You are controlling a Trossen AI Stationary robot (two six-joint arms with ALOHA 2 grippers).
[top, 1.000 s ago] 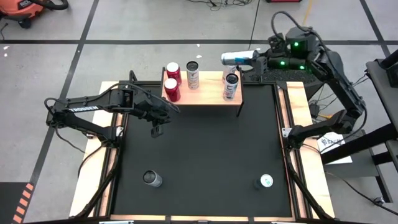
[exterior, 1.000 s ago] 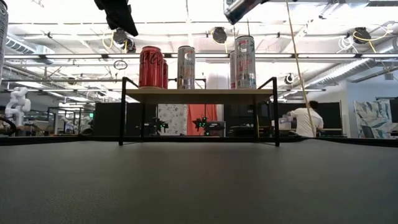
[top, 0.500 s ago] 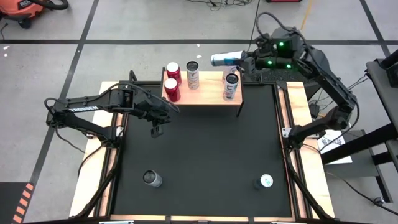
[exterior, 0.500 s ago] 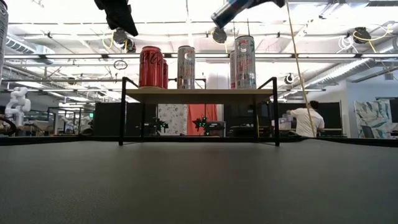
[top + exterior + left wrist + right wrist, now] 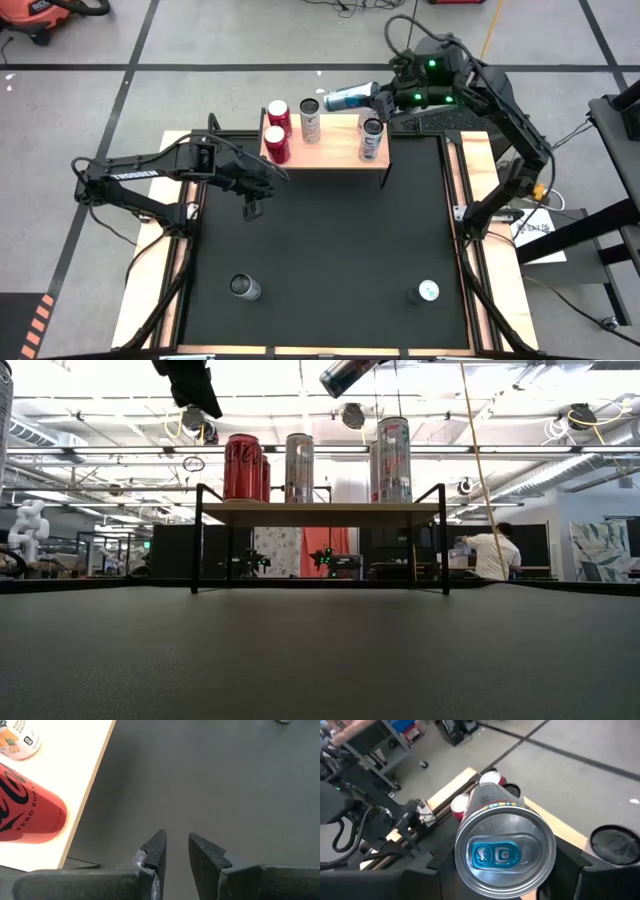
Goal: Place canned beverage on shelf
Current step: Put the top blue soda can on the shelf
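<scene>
From above, the right gripper (image 5: pixel 385 97), clamping a tilted silver-and-blue can (image 5: pixel 349 97), is now moving leftward over the light wood shelf (image 5: pixel 335 150)'s back edge, nearing placement. At table height, the can (image 5: pixel 345 374) is hanging above the standing cans. The left gripper (image 5: pixel 175 850), slightly open and empty, is waiting over the black mat (image 5: pixel 225 780).

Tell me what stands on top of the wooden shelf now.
The shelf carries two red cans, one slim can and another slim can; a can behind that one is mostly covered.

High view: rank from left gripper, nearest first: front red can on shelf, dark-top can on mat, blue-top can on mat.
From the left gripper, slightly open, above the mat:
1. Front red can, on the shelf's left end, just beyond the gripper.
2. Dark-top can, on the mat's near left.
3. Blue-top can, on the mat's near right, clearly farthest.
</scene>
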